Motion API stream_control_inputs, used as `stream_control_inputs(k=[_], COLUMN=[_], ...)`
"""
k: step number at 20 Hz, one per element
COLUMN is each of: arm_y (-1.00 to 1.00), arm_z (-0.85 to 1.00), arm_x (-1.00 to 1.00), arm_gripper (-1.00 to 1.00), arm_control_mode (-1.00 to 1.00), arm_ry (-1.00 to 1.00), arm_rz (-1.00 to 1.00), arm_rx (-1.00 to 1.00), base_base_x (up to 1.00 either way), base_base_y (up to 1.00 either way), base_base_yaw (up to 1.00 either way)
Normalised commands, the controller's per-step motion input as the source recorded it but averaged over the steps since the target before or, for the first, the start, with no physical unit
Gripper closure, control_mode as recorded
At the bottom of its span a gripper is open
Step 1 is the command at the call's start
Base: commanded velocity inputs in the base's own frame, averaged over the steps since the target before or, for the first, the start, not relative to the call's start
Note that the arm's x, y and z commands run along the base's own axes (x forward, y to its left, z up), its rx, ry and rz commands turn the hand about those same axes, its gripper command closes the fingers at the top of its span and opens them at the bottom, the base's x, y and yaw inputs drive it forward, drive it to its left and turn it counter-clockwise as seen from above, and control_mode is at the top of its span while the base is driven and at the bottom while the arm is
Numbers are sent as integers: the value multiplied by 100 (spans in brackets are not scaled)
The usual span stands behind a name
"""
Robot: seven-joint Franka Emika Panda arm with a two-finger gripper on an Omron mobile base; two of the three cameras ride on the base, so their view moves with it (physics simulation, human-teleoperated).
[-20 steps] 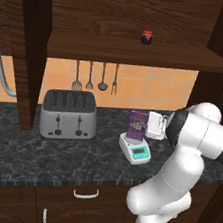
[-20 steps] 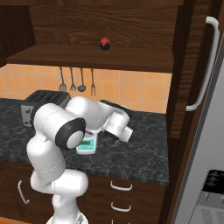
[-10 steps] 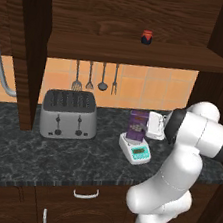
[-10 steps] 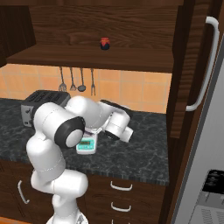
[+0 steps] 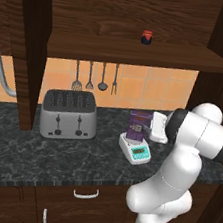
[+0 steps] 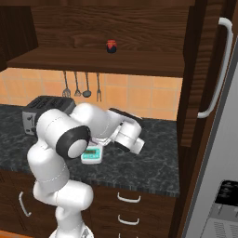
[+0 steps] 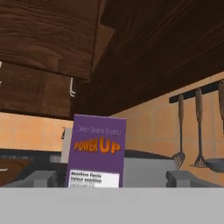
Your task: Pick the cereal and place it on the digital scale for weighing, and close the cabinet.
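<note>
The purple cereal stands upright on the white digital scale with the teal front, on the dark counter. My gripper is level with the box, just to its right. In the hand view the cereal fills the middle and my gripper is open, its fingertips wide on either side and clear of the box. The scale peeks out below my arm in the right base view. The dark brown cabinet above is open, its door swung out at the right.
A silver toaster stands left of the scale. Kitchen utensils hang on the tiled wall behind. A small red-and-dark jar sits on the cabinet shelf. The long silver handle of the open door juts out at the right.
My jaws have opened off the cereal, which stays upright on the scale. The hand has drawn back slightly from the box.
</note>
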Motion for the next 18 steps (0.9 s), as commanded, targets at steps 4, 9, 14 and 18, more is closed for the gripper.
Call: stream_control_inputs(k=[4, 9, 14, 18], arm_y=[-21, -27, -11, -8], arm_z=[8, 26, 57, 92], arm_x=[-36, -49, -64, -74], arm_gripper=[-100, -100, -100, -100], arm_control_mode=[-100, -100, -100, -100], arm_ry=[-15, -18, -33, -19], arm_rz=[-4, -10, -19, -24], arm_rx=[2, 3, 0, 0], base_base_x=[0, 0, 0, 0], base_base_y=[0, 0, 0, 0], base_base_yaw=[0, 0, 0, 0])
